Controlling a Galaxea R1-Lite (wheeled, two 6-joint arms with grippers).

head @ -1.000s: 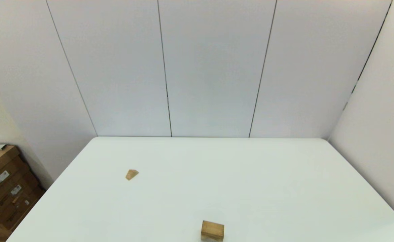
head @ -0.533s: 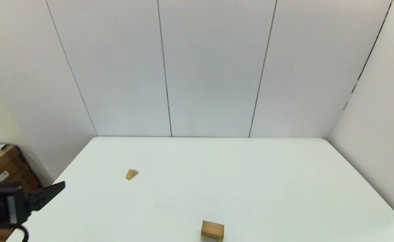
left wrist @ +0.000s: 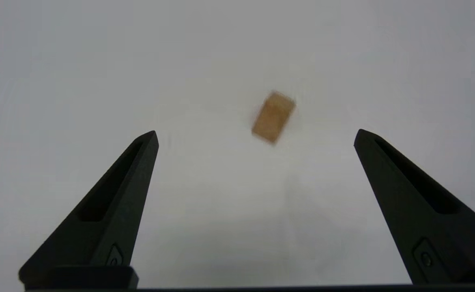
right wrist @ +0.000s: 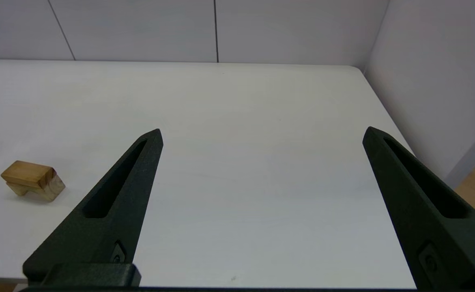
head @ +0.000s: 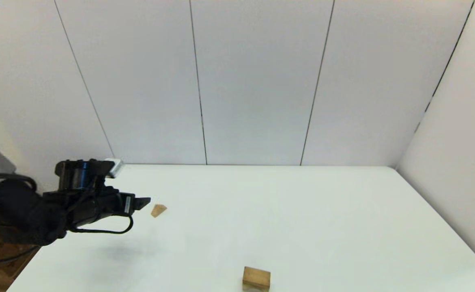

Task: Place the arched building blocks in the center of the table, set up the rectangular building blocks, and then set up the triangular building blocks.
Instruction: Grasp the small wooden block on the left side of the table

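Step in hand: judged from the frames, the left arm is reaching for the triangular building blocks (head: 158, 210), the last part of the build.
Left pincer (head: 145, 201): above the worktop (head: 302, 227) near its left edge, fingers spread wide and holding nothing; in the left wrist view the wedge (left wrist: 273, 117) lies ahead of the gap between the fingertips, not yet between them.
Triangular building blocks: lying alone on the left part of the worktop, towards the far edge, well apart from the other wood.
Arched building blocks (head: 256, 282): at the near edge, around the middle of it; only a sliver shows in the head view, under the bar.
Rectangular building blocks (head: 256, 277): resting on top of the arched block, seen from its long side; the right wrist view shows the two as a small stack (right wrist: 33, 180).
Right pincer (right wrist: 261, 134): parked near the near right corner, released and empty.
How to do it well: bring the fingers down either side of the wedge, square to its flat end faces rather than the sloped ones, since slopes would likely squeeze it out. Close low on the block, lift straight, and carry it over the stack with the ridge upward.
Risk: the wedge is small and light; a brushing fingertip could skate it away.
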